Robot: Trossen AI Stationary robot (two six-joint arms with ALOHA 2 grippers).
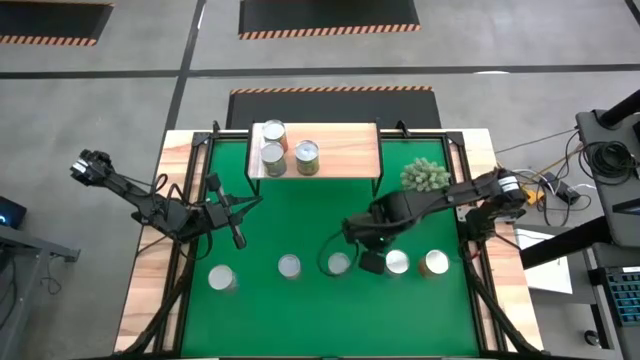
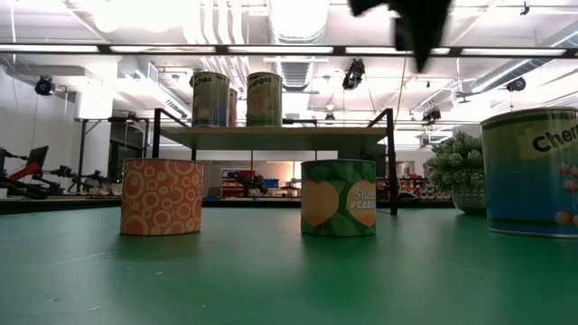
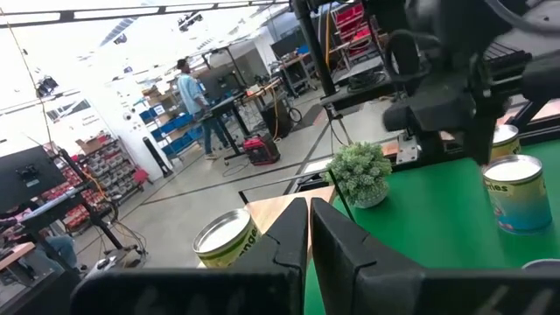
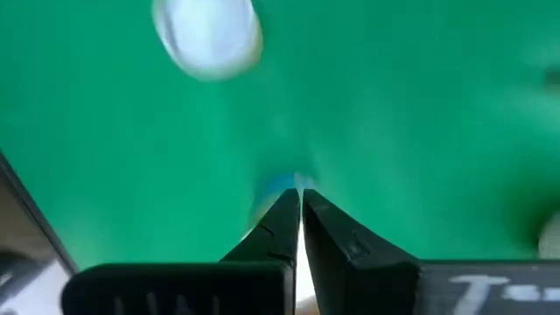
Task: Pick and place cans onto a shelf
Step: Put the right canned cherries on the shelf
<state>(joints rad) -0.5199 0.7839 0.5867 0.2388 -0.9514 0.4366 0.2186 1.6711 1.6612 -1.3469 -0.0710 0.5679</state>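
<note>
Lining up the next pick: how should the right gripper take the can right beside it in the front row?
Grip the can across its round side wall, just below the shiny top, coming straight down from above. It stands upright on the green mat with clear gaps to the cans on both sides, so fingers should fit. The right gripper hangs shut just behind it and must open first.

Looked straight down from high over the whole green mat (image 1: 320,225). Sat at mat level, facing level toward the shelf (image 2: 271,133). Rode each wrist, close behind closed fingers. Shared the shelf and plant (image 2: 456,167).
</note>
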